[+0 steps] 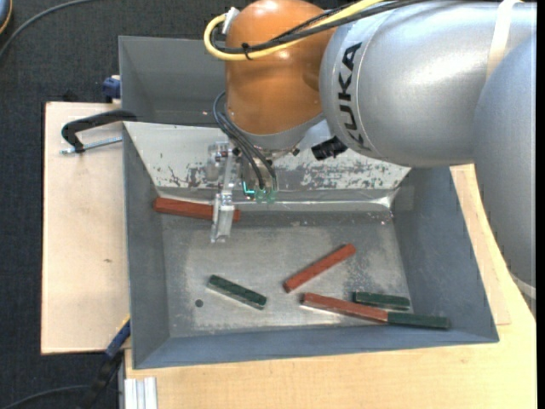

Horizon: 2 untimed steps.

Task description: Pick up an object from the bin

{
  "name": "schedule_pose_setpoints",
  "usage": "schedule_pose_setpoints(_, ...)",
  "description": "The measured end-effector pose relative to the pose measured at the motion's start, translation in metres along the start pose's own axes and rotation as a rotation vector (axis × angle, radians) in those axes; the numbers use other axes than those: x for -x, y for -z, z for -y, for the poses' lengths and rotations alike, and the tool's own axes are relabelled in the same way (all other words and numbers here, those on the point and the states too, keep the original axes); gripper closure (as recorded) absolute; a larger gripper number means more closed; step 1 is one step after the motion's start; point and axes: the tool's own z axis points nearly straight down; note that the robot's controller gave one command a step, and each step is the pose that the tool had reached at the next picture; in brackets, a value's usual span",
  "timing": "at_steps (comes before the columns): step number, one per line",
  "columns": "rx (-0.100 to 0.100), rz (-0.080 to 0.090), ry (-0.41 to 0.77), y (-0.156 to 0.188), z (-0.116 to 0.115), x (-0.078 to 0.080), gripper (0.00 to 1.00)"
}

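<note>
Claw (222, 221) over stick (180, 207), rear left

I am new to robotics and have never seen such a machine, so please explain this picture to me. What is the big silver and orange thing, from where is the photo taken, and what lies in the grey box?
The big silver body is a robot arm that reaches in from the right of the picture. The orange cover sits on its wrist, and below it hangs the gripper, a small metal tool for picking things up.

The one camera looks down on the grey metal bin from above, a little to one side.

Loose sticks lie on the bin floor. The far red stick lies by the back wall at the left, and the gripper is at its right end. I cannot tell whether it grips that stick. Nearer the camera lie a short green stick, a slanted red stick and, at the right, a low red stick with two dark green sticks beside it.
</note>
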Motion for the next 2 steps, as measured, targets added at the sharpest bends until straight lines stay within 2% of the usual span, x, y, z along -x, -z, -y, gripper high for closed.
schedule_pose_setpoints(1,-0.001,-0.001,0.053,-0.147,0.014,-0.049,0.00)
schedule_pose_setpoints(2,-0.003,0.004,0.222,-0.161,0.084,-0.071,0.00)
